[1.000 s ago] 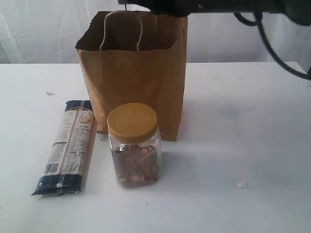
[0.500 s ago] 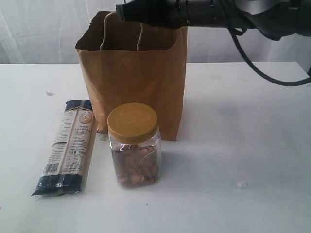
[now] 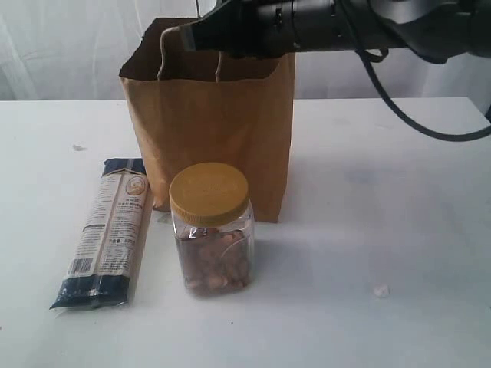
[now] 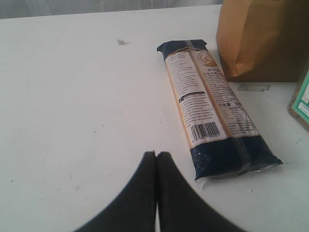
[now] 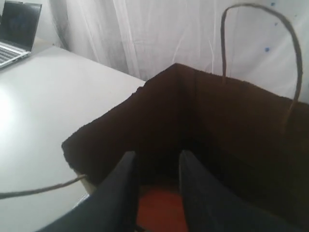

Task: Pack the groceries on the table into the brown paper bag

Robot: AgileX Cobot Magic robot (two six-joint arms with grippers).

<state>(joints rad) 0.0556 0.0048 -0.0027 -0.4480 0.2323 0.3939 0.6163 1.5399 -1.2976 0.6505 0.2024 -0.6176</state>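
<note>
The brown paper bag (image 3: 211, 138) stands upright at the back of the white table (image 3: 383, 199). In front of it is a clear jar with a yellow lid (image 3: 211, 230), and left of that lies the long navy-beige pasta packet (image 3: 107, 230). My right gripper (image 3: 188, 37) reaches across just over the bag's open mouth. In the right wrist view its jaws stand apart (image 5: 157, 157) above the dark bag interior (image 5: 159, 96), with an orange pouch (image 5: 161, 208) showing between them. My left gripper (image 4: 156, 153) is shut and empty, well above the table near the pasta packet (image 4: 212, 111).
Small white crumbs lie at the front right (image 3: 380, 290) and far left (image 3: 77, 147). A teal-and-white labelled edge (image 4: 301, 99) shows beside the bag (image 4: 263, 38). A laptop (image 5: 17, 29) sits on a far table. White curtain hangs behind.
The right arm has come down and leftward over the bag's mouth. The jar and the pasta packet have not moved.
</note>
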